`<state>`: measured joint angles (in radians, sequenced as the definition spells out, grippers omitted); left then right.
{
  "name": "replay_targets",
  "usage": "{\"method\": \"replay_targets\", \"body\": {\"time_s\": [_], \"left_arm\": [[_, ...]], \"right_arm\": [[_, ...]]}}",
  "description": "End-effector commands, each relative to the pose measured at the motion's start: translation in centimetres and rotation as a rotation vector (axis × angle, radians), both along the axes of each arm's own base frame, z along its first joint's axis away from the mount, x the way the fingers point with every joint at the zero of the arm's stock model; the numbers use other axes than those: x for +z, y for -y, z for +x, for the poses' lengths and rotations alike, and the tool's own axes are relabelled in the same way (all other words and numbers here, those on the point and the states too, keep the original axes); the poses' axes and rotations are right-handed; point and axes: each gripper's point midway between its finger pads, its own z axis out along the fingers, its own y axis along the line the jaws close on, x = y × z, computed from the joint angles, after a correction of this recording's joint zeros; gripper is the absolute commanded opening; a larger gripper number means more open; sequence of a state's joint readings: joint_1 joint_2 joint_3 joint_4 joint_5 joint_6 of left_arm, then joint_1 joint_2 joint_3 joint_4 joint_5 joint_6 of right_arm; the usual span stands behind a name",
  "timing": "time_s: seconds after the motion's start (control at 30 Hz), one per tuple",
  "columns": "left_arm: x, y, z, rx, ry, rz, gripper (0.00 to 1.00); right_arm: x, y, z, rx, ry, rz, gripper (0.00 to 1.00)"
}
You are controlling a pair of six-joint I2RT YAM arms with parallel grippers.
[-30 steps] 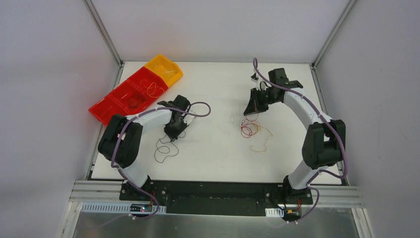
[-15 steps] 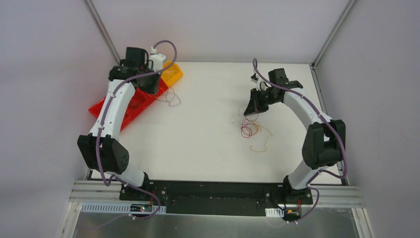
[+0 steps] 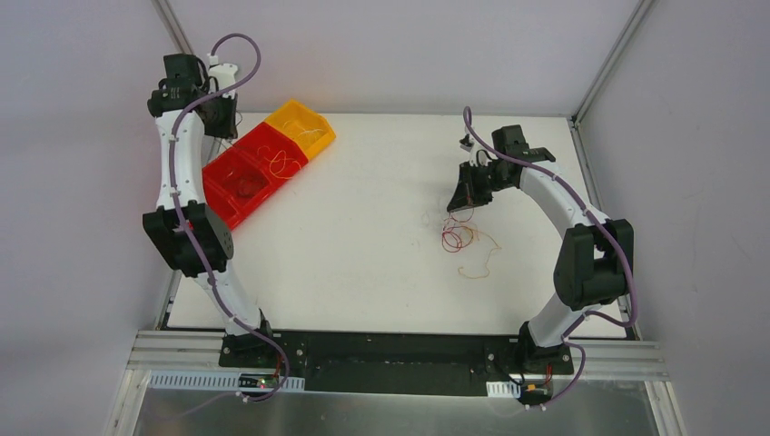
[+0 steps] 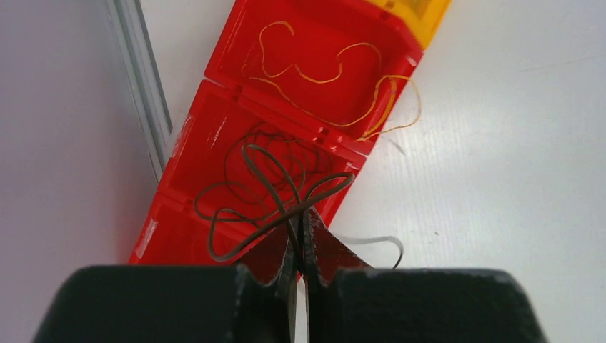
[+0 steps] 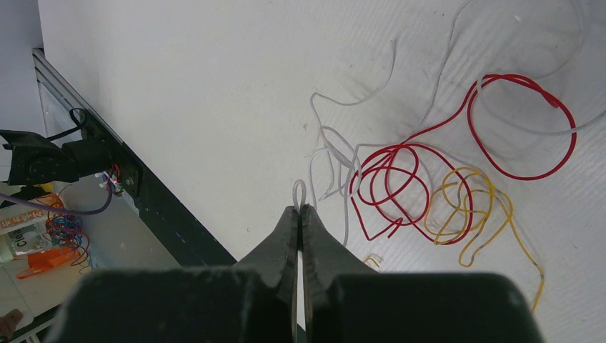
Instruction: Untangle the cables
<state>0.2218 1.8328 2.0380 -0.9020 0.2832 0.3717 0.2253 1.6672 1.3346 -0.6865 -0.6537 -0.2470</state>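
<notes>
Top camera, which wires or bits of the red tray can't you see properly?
- Top view: the dark wire in the left gripper is too thin to make out.
- Top view: the left arm covers the red tray's near-left end.
- Top view: the white wire in the right gripper is too pale and thin to follow.

Open table (image 3: 363, 236) between the bin row (image 3: 222, 177) at far left and the loose cables (image 3: 459, 239) centre-right
</notes>
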Motion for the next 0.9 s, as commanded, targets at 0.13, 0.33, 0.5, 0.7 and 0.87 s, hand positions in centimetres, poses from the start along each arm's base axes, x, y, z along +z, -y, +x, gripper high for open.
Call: {"method": "replay_targets", "body": {"time_s": [0.13, 0.33, 0.5, 0.7, 0.87], "left_arm": [[-4.5, -4.7, 1.9, 0.019, -0.047, -0.036, 0.00], [-10.3, -7.2, 3.0, 0.006, -0.109, 0.000, 0.00], [-14.8, -7.9, 3.3, -0.055, -0.166, 0.024, 0.00], [-14.7, -7.0, 3.2, -0.059, -0.175, 0.040, 0.47], [-5.7, -4.2, 2.0, -0.049, 0.006, -0.047, 0.90]], "right_arm": [[1.4, -0.1, 0.0, 0.009, 0.035, 0.002, 0.00], [1.3, 0.0, 0.3, 0.010, 0.030, -0.010, 0.00], [1.0, 0.1, 0.2, 0.019, 0.017, -0.022, 0.00], [1.7, -1.2, 0.3, 0.058, 0.033, -0.002, 0.00], [5.5, -5.4, 0.7, 0.129, 0.132, 0.080, 0.00]]}}
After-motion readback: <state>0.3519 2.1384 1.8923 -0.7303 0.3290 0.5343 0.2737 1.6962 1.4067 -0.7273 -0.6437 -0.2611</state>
